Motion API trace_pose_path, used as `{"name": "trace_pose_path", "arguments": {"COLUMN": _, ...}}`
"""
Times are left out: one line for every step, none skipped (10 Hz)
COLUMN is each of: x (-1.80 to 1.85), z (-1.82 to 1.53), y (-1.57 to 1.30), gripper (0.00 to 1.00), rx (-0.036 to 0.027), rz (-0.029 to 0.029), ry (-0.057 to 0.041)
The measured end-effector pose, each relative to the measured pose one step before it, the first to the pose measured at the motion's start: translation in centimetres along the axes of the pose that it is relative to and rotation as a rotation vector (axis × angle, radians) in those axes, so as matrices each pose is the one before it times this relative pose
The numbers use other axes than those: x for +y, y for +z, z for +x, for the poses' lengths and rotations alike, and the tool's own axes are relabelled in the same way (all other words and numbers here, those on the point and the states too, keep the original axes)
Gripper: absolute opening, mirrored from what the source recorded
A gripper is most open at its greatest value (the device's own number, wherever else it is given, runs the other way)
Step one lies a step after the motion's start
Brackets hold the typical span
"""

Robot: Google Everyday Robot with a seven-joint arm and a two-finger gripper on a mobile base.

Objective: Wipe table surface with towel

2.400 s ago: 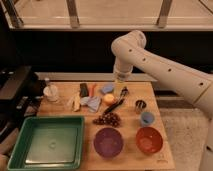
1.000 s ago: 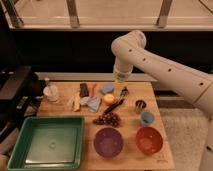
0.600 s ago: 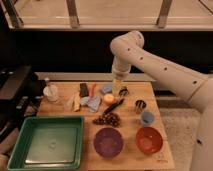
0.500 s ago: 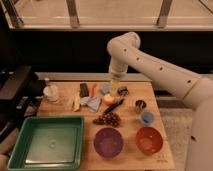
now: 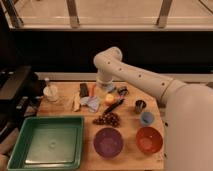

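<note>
A crumpled pale blue towel lies on the wooden table, left of an orange fruit. My white arm reaches in from the right and bends down over the back middle of the table. My gripper hangs well above the table, behind and slightly right of the towel, close to the orange fruit. Another small blue piece shows right beside the gripper; I cannot tell what it is.
A green tray fills the front left. A purple bowl, an orange-red bowl, grapes, a blue cup, a dark cup, a black utensil, a banana, a dark green item and a white bottle crowd the table.
My arm has swung left, carrying the gripper from over the table's back middle toward the towel side. The things on the table have not moved.
</note>
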Motion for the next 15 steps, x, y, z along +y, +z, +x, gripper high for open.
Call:
{"name": "trace_pose_path", "arguments": {"x": 0.079, "z": -1.021, "y": 1.434, "gripper": 0.80, "rx": -0.00985, "rz": -0.00395, "ry": -0.01147}}
{"name": "trace_pose_path", "arguments": {"x": 0.027, "z": -1.157, "y": 1.621, "gripper": 0.80, "rx": -0.01339, "rz": -0.00156, "ry": -0.00590}}
{"name": "trace_pose_path", "arguments": {"x": 0.020, "z": -0.767, "y": 0.865, "gripper": 0.80, "rx": -0.00643, "rz": -0.00118, "ry": -0.00598}}
{"name": "trace_pose_path", "arguments": {"x": -0.079, "z": -0.114, "y": -0.032, "gripper": 0.80, "rx": -0.00197, "rz": 0.00257, "ry": 0.00013}}
{"name": "trace_pose_path", "arguments": {"x": -0.009, "z": 0.263, "y": 0.006, "gripper": 0.80, "rx": 0.00233, "rz": 0.00006, "ry": 0.00285}}
{"name": "trace_pose_path", "arguments": {"x": 0.019, "z": -0.157, "y": -0.012, "gripper": 0.80, "rx": -0.00107, "rz": -0.00062, "ry": -0.00163}}
{"name": "trace_pose_path", "arguments": {"x": 0.053, "z": -0.158, "y": 0.061, "gripper": 0.80, "rx": 0.00022, "rz": -0.00092, "ry": -0.00217}}
{"name": "trace_pose_path", "arguments": {"x": -0.089, "z": 0.129, "y": -0.051, "gripper": 0.80, "rx": 0.00341, "rz": 0.00850, "ry": 0.00606}}
{"name": "trace_pose_path", "arguments": {"x": -0.289, "z": -0.085, "y": 0.031, "gripper": 0.80, "rx": -0.03182, "rz": 0.01036, "ry": 0.01702}}
{"name": "trace_pose_path", "arguments": {"x": -0.220, "z": -0.015, "y": 0.479, "gripper": 0.80, "rx": -0.04865, "rz": 0.00400, "ry": 0.01953}}
{"name": "trace_pose_path", "arguments": {"x": -0.259, "z": 0.059, "y": 0.892, "gripper": 0.80, "rx": -0.04354, "rz": 0.00470, "ry": 0.01409}}
{"name": "trace_pose_path", "arguments": {"x": -0.238, "z": -0.218, "y": 1.222, "gripper": 0.80, "rx": -0.02799, "rz": 0.00015, "ry": 0.00656}}
{"name": "trace_pose_path", "arguments": {"x": -0.175, "z": -0.176, "y": 0.611, "gripper": 0.80, "rx": -0.01025, "rz": -0.00137, "ry": 0.00037}}
{"name": "trace_pose_path", "arguments": {"x": -0.257, "z": 0.127, "y": 0.663, "gripper": 0.80, "rx": -0.00583, "rz": -0.00087, "ry": 0.00313}}
{"name": "trace_pose_path", "arguments": {"x": -0.175, "z": 0.317, "y": 0.931, "gripper": 0.80, "rx": -0.00235, "rz": -0.00745, "ry": 0.00346}}
